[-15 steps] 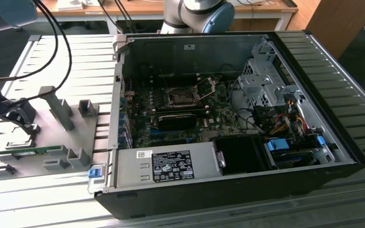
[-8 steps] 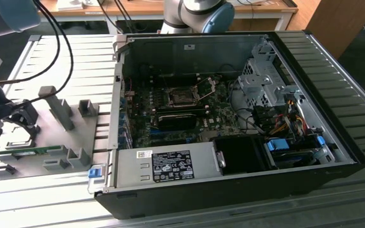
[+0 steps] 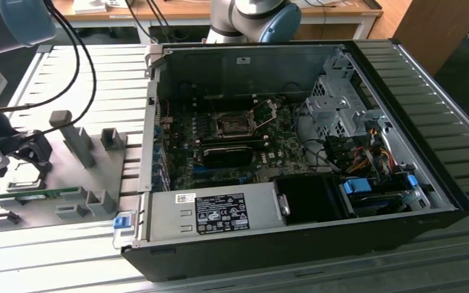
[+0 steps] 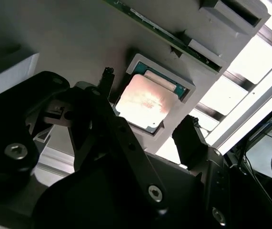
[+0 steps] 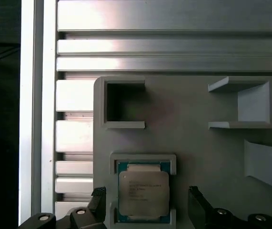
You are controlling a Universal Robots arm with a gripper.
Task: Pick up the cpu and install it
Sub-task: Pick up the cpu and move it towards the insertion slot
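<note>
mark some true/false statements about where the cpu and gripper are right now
1. The cpu lies in a holder on the grey fixture plate. True.
2. The gripper is shut on the cpu. False: its fingers stand open, one on each side of the cpu, apart from it.
3. The computer case lies open, its motherboard showing. True.
4. The gripper is over the case. False: it is over the plate, to the exterior view's left of the case.

The cpu (image 5: 143,194) is lying flat, silvery-grey top facing up, green edging showing round it. It is sitting squarely in a shallow grey holder (image 5: 143,158).
</note>
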